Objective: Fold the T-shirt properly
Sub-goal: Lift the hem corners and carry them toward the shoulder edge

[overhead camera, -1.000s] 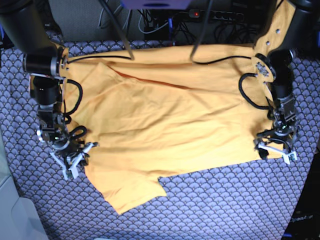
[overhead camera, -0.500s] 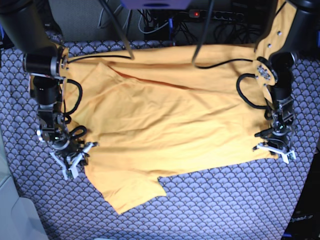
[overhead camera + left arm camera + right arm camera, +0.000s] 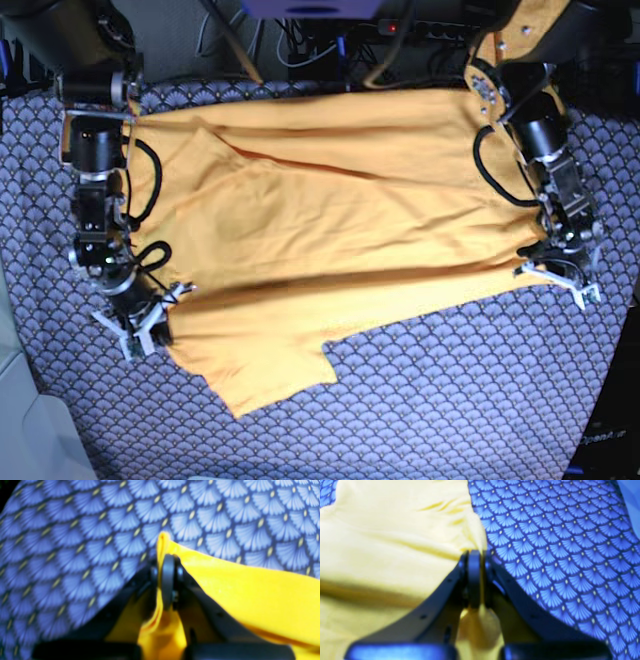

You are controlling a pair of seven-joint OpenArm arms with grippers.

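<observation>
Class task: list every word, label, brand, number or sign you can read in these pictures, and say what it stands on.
None can be read.
T-shirt: plain, no print.
Table cover: scallop pattern only, no lettering.
Base view, bottom right corner: faint pale marks, too small and blurred to read.

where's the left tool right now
In the base view the left tool sits at the right, shut on the T-shirt edge above the patterned table cover.

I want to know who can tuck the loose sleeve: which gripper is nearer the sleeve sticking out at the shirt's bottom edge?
Right. The right gripper pinches the T-shirt just beside that sleeve; the left gripper grips the opposite edge.
</observation>
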